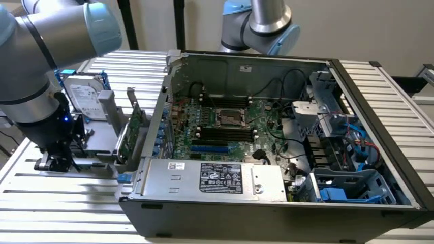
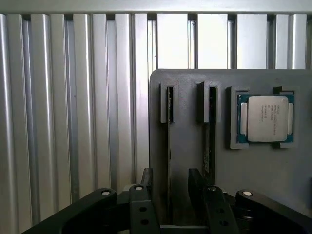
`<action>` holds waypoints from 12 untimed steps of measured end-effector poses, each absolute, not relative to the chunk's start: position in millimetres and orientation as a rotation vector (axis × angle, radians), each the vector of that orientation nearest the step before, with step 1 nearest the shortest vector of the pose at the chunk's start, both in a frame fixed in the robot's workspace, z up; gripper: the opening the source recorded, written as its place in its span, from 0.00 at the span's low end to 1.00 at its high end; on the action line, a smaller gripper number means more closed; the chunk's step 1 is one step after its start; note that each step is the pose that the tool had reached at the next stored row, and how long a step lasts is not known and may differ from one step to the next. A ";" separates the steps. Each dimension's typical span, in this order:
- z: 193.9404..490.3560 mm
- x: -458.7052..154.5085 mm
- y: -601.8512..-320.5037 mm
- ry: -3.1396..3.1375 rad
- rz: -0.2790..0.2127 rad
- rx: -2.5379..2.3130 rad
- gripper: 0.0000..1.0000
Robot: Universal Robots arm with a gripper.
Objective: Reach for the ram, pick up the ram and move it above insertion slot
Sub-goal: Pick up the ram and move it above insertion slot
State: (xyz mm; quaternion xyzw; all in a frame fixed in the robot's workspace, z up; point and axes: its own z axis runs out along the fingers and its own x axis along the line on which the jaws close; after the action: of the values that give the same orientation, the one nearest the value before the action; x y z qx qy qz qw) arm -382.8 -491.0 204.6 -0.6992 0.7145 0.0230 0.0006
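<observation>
The ram (image 2: 169, 146) stands on edge in one slot of a grey holder (image 2: 190, 161), showing as a thin dark strip. My gripper (image 2: 170, 195) is open, one finger (image 2: 147, 187) on each side of the stick with a small gap to it. In the exterior view the gripper (image 1: 58, 161) is low over the holder (image 1: 95, 142), on the table at the exterior view's left of the computer case. The motherboard's black insertion slots (image 1: 227, 133) lie inside the open case.
A second slot (image 2: 211, 131) with a dark strip and a processor chip (image 2: 267, 118) share the holder. A hard drive (image 1: 88, 96) and an upright green expansion card (image 1: 132, 127) stand between my arm and the case wall (image 1: 159, 117). A second arm (image 1: 261, 23) stands behind.
</observation>
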 end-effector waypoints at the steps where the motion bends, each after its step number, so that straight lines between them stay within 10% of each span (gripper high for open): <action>1: 203.4 -383.0 -491.1 2.243 0.074 -2.195 0.42; 12: 194.0 -383.7 -491.7 2.241 0.080 -2.193 0.42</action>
State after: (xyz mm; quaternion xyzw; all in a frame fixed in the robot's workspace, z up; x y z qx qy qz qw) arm -383.7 -491.7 194.0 -0.6993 0.7144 0.0255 0.0027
